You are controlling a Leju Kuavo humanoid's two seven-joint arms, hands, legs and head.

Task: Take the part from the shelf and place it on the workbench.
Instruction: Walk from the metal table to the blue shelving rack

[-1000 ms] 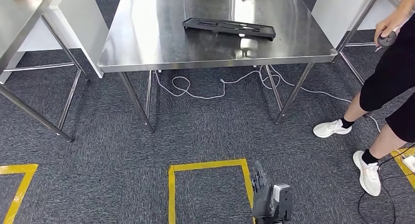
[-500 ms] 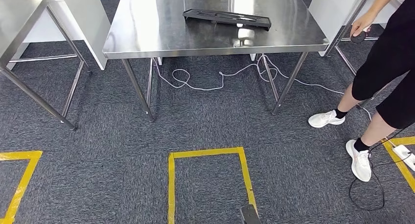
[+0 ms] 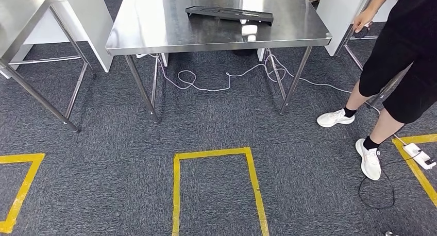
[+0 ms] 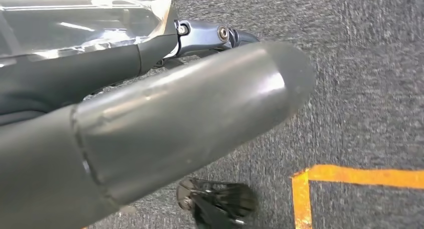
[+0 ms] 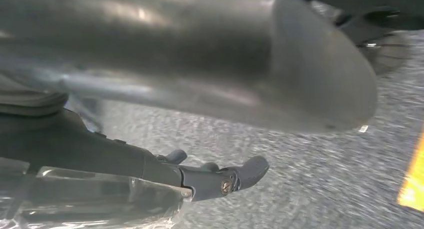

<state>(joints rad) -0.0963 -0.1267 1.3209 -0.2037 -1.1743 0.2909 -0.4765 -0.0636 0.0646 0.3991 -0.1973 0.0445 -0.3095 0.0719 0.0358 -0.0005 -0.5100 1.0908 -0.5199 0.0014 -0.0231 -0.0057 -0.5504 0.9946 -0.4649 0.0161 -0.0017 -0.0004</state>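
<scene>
The long black part [image 3: 229, 14] lies flat on the steel workbench [image 3: 154, 32], nearer its front edge, in the head view. In the left wrist view my left hand [image 4: 165, 119] hangs over the grey carpet, thumb and darker fingers [image 4: 220, 35] apart, holding nothing. My right hand [image 5: 200, 64] in the right wrist view also hangs above the carpet, its dark fingers [image 5: 245, 173] stretched out and away from the thumb, with nothing in it.
A person [image 3: 397, 66] in black stands to the right of the workbench, one hand near its corner. A second steel table [image 3: 20, 24] is at the left. A white cable [image 3: 216, 84] lies under the bench. Yellow tape [image 3: 216, 156] marks the carpet, and a power strip [image 3: 420, 156] lies at the right.
The whole head picture has shifted: the camera moved and the workbench now sits higher in it. My right hand, at the bottom edge a second ago, has dropped out of that view. The person stands about where they stood before.
</scene>
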